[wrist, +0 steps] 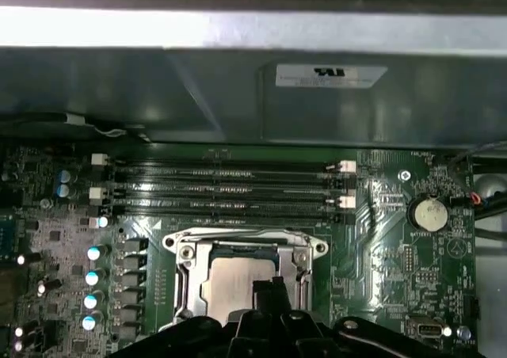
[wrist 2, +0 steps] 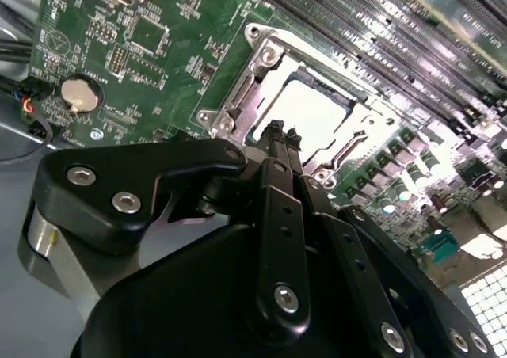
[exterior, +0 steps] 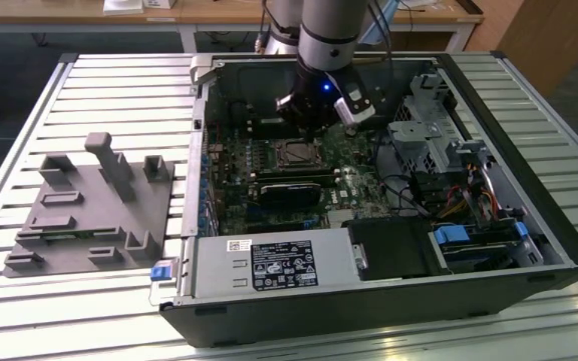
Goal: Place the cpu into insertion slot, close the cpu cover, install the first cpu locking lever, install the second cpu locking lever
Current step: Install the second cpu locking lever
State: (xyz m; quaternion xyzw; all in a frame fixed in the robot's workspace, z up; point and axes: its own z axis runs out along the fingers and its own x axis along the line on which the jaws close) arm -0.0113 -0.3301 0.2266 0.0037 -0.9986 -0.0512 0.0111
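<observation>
**Second wrist view: fingers pressed together above the loaded socket**

Second wrist view puts the gripper (wrist 2: 279, 136) directly over the insertion slot (wrist 2: 305, 108), and we find its fingers (wrist 2: 273, 148) closed against each other with nothing between them. The cpu (wrist 2: 309, 112) lies flat in the slot, its pale metal face showing through the cut-out of the cpu cover (wrist 2: 360, 128), which sits down over the socket as a silvery frame. We judge the placing and the cover step done; the work in hand looks to be the locking levers.

In the first wrist view the same arrangement reads squarely: the cpu (wrist: 238, 287) sits centred in the cover frame (wrist: 186, 275), with the fingertips just in front of it. We cannot tell from either wrist view whether the levers along the frame's sides are latched or free.

The exterior view shows the arm reaching into the open computer case (exterior: 560, 248), with the gripper (exterior: 314, 113) above the socket (exterior: 294, 154) on the green motherboard (exterior: 354, 192).

To do this step well, we recommend that the closed fingertips bear on the lever alone, clear of the chip face and of the memory slots (wrist: 230, 188) just beside the socket. Pressure should be steady and along the lever's travel, since a slip would land on the board components.
</observation>
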